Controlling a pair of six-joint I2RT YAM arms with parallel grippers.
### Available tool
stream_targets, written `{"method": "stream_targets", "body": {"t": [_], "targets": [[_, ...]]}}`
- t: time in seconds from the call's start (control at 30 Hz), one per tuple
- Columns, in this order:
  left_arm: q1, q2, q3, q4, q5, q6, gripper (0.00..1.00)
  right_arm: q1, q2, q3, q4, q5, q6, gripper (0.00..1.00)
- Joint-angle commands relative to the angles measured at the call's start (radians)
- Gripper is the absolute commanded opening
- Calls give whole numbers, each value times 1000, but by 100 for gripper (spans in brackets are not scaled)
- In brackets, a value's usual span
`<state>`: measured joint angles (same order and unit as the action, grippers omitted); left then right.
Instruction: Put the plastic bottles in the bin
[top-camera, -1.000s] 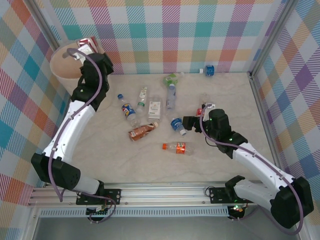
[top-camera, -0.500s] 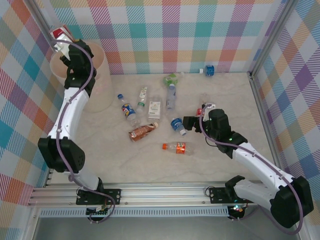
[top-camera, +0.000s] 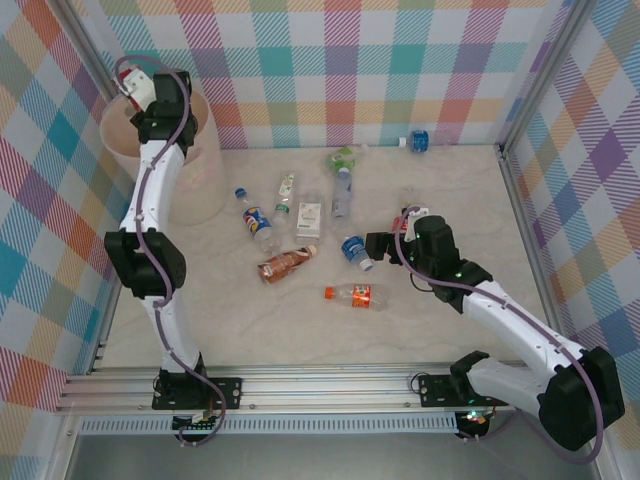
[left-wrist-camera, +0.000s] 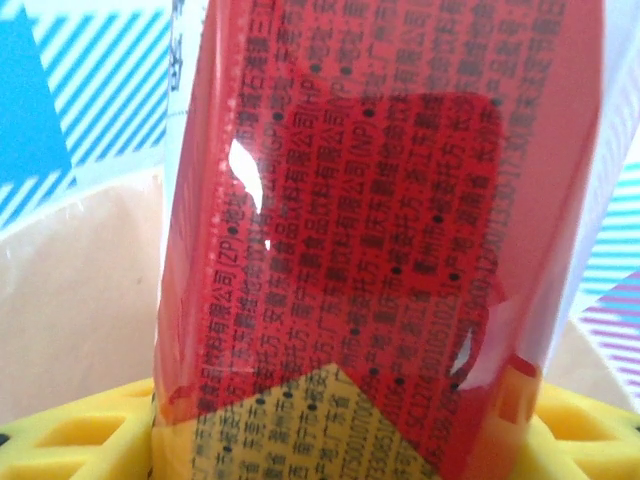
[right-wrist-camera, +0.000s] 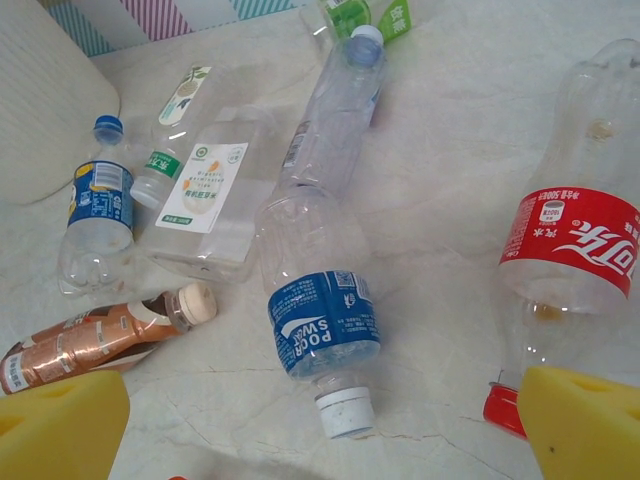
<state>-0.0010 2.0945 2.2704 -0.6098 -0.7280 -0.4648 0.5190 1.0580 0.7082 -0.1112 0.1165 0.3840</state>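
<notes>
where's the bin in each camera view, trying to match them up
top external: the bin stands at the far left, by the back wall.
left wrist: its pale inside wall is at lower left, behind the red-label bottle.
right wrist: its pale outer wall is in the top left corner.
shared landmark: the blue-cap bottle lying nearest the bin, in the top and right wrist views.

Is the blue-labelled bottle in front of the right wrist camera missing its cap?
No, the blue-labelled bottle lies on its side with its white cap in place.
</notes>
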Motion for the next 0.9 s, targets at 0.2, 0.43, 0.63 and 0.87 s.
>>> {"method": "stream_targets", "body": {"t": [0.2, 0.43, 0.63, 0.87], "targets": [[33, 17, 95, -195, 15, -76, 89, 6, 4, 33, -26, 14, -7, 100], [33, -18, 95, -196, 87, -43, 96, 6, 12, 31, -26, 17, 9, 100], [33, -67, 95, -156, 285, 11, 97, 6, 14, 47, -73, -20, -6, 100], [32, -146, 90, -185, 478, -7, 99, 7, 23, 56, -175, -195, -107, 100]]}}
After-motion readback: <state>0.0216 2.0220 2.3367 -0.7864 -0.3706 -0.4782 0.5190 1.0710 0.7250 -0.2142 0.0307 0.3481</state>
